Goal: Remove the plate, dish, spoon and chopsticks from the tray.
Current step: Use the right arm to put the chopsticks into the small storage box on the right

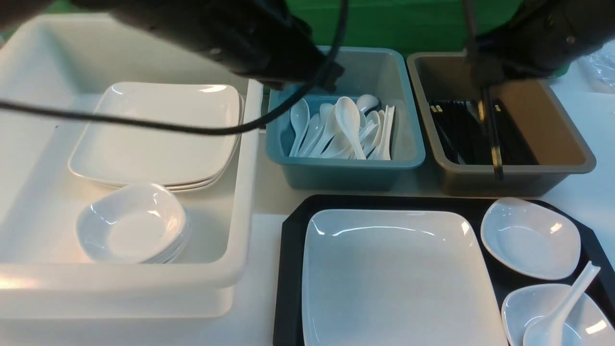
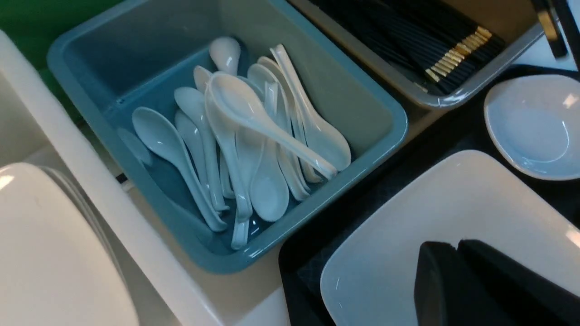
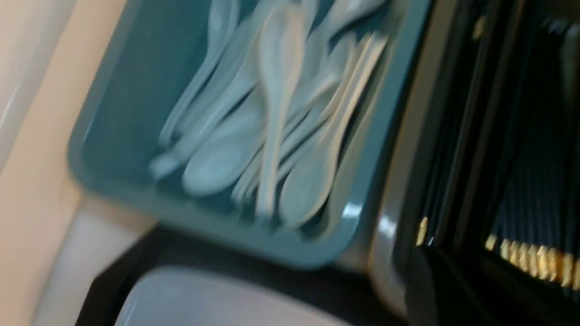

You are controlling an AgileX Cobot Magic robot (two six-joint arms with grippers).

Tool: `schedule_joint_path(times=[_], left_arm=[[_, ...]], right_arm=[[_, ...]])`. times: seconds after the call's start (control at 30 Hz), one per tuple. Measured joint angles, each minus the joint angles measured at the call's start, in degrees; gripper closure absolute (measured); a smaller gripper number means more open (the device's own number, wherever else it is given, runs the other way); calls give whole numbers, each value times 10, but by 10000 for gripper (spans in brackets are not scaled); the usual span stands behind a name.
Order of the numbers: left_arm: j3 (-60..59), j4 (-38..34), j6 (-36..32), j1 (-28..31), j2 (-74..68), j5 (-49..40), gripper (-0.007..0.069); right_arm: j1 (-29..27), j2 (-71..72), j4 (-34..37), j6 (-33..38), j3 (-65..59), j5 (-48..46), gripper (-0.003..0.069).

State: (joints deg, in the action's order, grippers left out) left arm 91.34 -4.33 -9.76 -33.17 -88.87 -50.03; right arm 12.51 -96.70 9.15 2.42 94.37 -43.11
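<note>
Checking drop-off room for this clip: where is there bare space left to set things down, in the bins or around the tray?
Free: the white bin's floor left of the stacked plates; the brown tub's right half beside the stored chopsticks; the table strip between bin and tray. Crowded: the tray, and the blue tub of spoons.

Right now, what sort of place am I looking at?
Probably a canteen-style dish-sorting station, perhaps staged: a blue tub of white soup spoons, a brown tub of black chopsticks, and a white bin of stacked plates beside a black tray.
</note>
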Motion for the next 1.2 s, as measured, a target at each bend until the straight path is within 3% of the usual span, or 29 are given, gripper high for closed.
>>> schedule_joint_path(times=[0.33, 0.5, 0.73, 0.87, 0.97, 1.1, 1.2], left_arm=[[113, -53, -62, 0, -125, -47, 611], [124, -63, -67, -1, -158, -18, 611], [126, -72, -68, -1, -162, -27, 611], [126, -72, -68, -1, -161, -46, 611], [126, -72, -68, -1, -160, -61, 611], [126, -74, -61, -1, -160, -77, 611], [126, -75, -53, -1, -160, -93, 611]], right_arm=[[-73, -139, 3, 0, 20, 228, 587], [-80, -195, 3, 1, 20, 277, 587], [-80, -238, 4, 9, 21, 246, 544], [-80, -240, 4, 13, 21, 206, 389], [-80, -240, 4, 14, 21, 171, 323], [-80, -235, -1, 15, 21, 120, 320], [-80, -213, -18, 17, 21, 65, 383]])
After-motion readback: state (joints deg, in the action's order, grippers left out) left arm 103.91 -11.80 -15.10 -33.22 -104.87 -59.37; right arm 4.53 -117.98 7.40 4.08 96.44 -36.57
